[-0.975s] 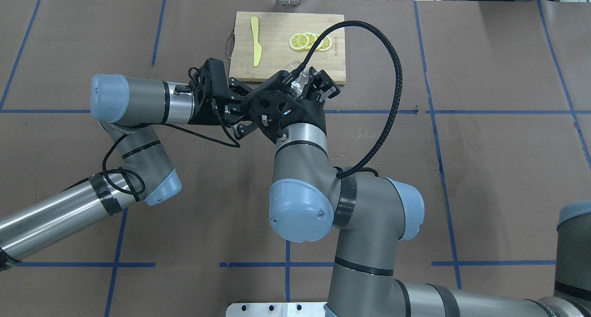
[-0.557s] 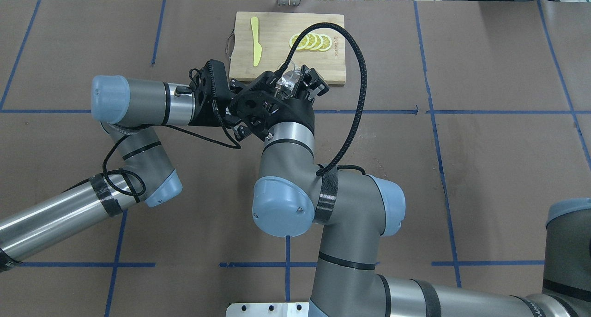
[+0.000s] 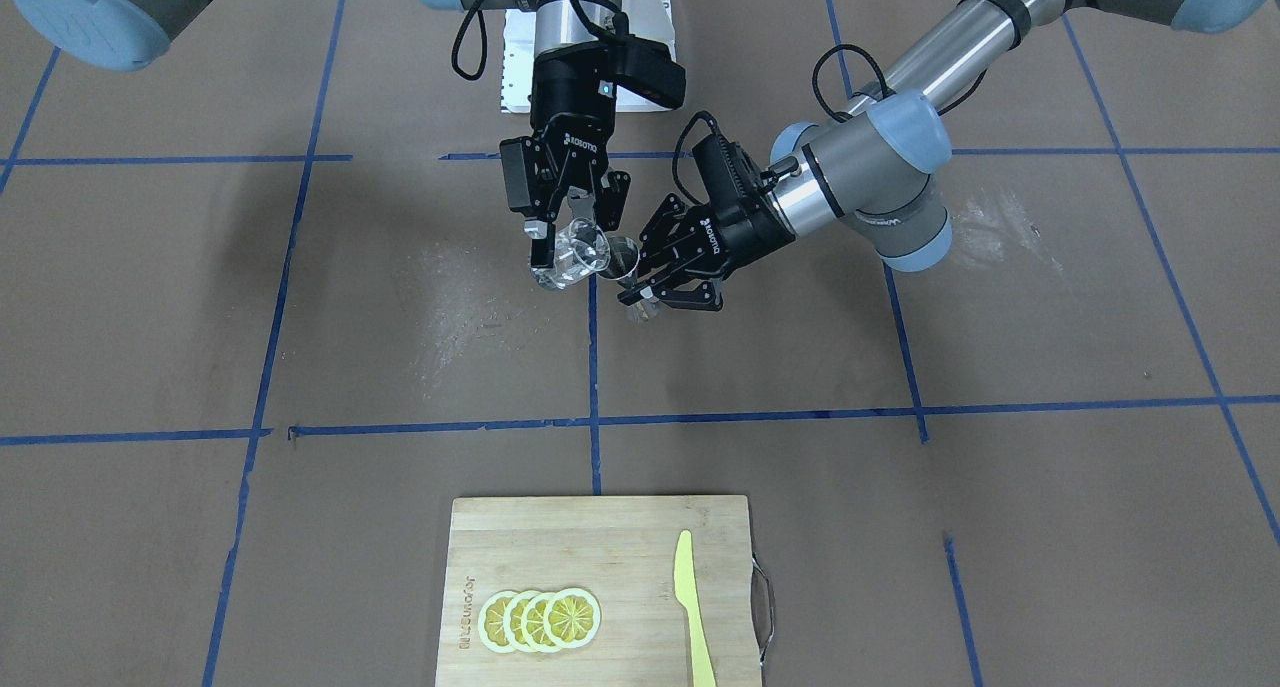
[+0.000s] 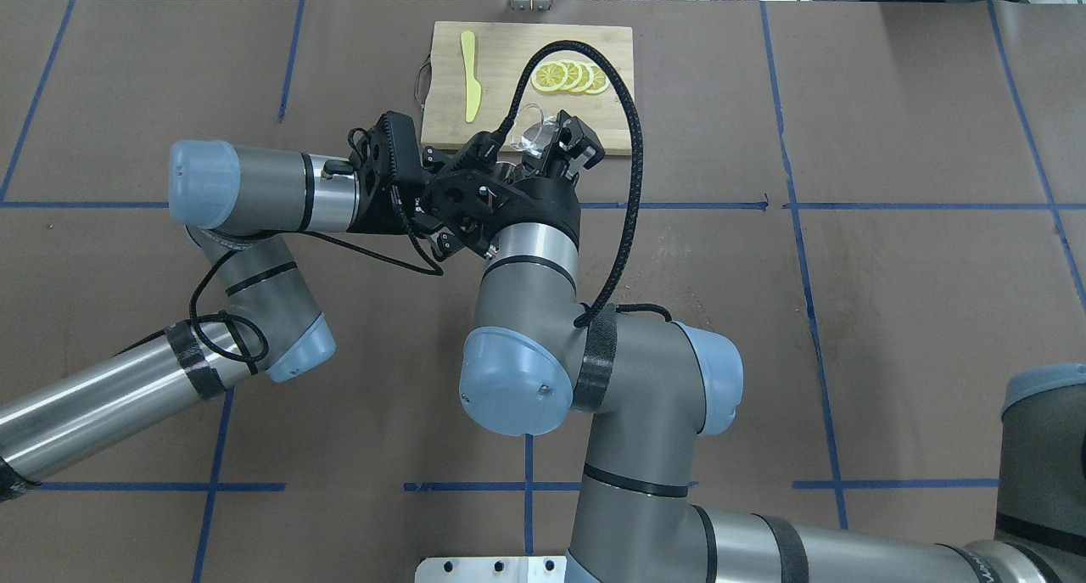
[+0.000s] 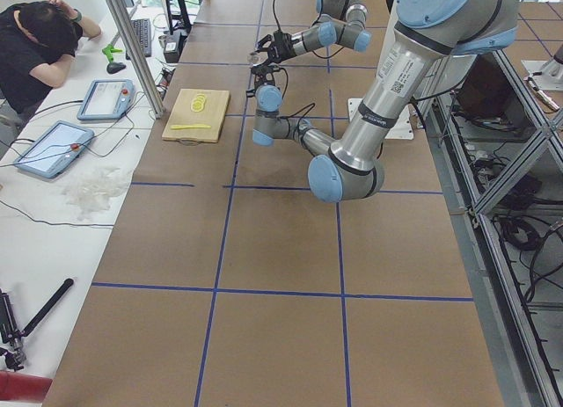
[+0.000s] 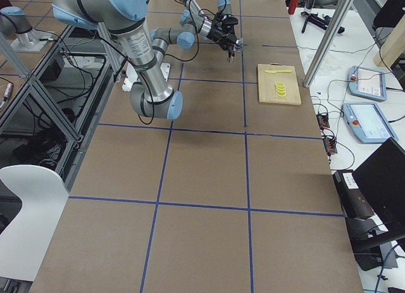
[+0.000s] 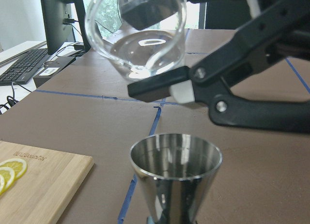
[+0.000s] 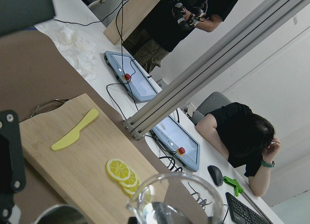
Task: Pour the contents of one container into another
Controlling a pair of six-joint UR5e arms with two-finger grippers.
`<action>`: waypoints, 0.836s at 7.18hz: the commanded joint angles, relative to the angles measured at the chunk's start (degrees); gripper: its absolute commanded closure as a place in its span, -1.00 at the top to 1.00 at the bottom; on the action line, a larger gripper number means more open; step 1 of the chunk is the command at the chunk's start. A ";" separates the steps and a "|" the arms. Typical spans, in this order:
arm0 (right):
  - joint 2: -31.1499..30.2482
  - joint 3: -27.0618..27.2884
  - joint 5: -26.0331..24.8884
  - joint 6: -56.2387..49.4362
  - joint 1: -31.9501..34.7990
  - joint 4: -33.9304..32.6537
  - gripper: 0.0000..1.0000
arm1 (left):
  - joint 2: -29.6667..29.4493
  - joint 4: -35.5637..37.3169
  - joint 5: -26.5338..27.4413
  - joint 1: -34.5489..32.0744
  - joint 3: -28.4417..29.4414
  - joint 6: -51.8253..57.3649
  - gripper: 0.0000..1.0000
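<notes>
Bright, even light; near wrist-view foregrounds seemingly soft

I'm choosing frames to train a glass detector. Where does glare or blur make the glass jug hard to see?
Left wrist view: glass jug sharp, with bright glare patches; metal cup mirrors its surroundings. Right wrist view: the jug's rim, close to the lens, is blurred; the cutting board is sharper. Front-facing view: jug small, faint against the brown table.

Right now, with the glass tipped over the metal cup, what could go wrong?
1. In the left wrist view the glass, held by the right gripper, sits up and left of the narrow mouth of the metal cup, so liquid may miss onto the table.
2. The right gripper's finger hangs just above the cup's rim; more tilt could knock the cup in the left gripper.
</notes>
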 commanded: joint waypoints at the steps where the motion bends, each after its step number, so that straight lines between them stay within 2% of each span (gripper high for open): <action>1: 0.78 0.04 -1.34 -1.49 -0.42 -3.54 -1.00 | 0.00 0.00 0.09 0.01 -0.09 0.00 -1.00; 6: 1.58 -0.32 -4.60 -9.76 -1.47 -6.55 -1.00 | 0.00 0.00 0.00 0.10 -0.09 -0.09 -1.00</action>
